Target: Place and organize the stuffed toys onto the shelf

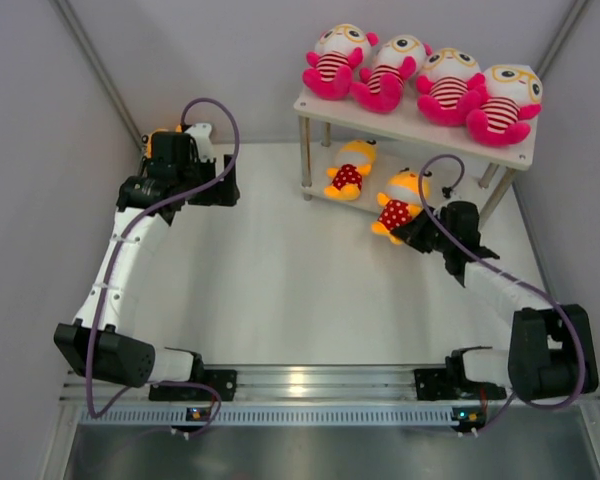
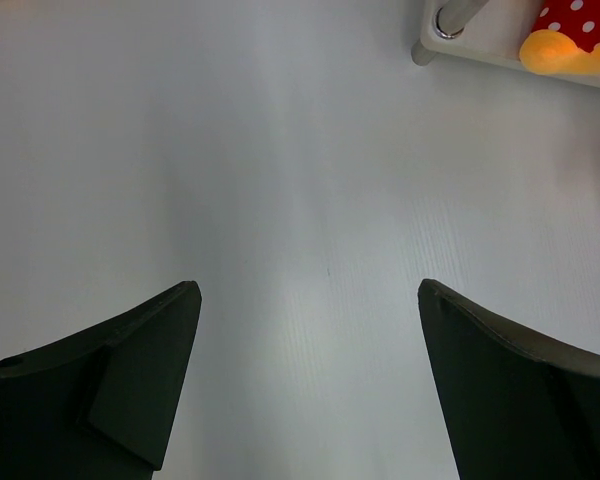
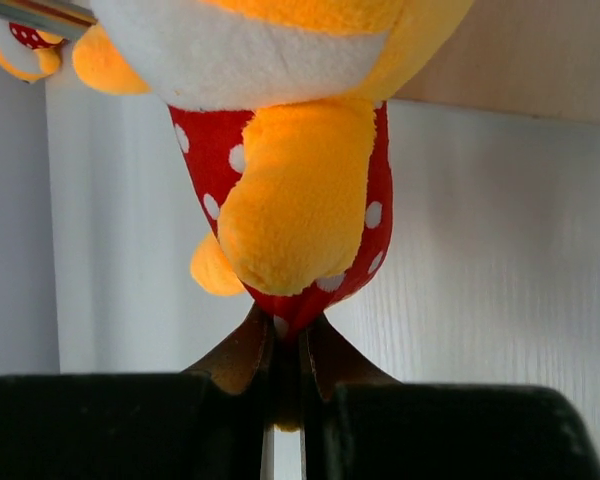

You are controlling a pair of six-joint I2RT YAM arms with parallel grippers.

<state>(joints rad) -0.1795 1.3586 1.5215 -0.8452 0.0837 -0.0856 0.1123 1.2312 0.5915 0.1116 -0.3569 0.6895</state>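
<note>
Several pink stuffed toys (image 1: 420, 78) with striped bodies lie in a row on the top board of the shelf (image 1: 405, 128). On the lower board lies one orange toy (image 1: 349, 170). A second orange toy (image 1: 399, 205) hangs at the front edge of that lower board, and my right gripper (image 1: 417, 232) is shut on its red dotted body (image 3: 310, 300). The right wrist view shows the fabric pinched at my right gripper (image 3: 290, 325). My left gripper (image 1: 228, 186) stands open over bare table at the far left, holding nothing (image 2: 308, 290). Something orange and white (image 1: 160, 140) peeks out behind the left wrist.
The left wrist view shows a metal shelf leg (image 2: 455, 18), the lower board's corner (image 2: 432, 45) and a bit of the lying orange toy (image 2: 570, 40). Grey walls close the table in on the left, back and right. The arm bases sit on a rail (image 1: 320, 385) at the near edge.
</note>
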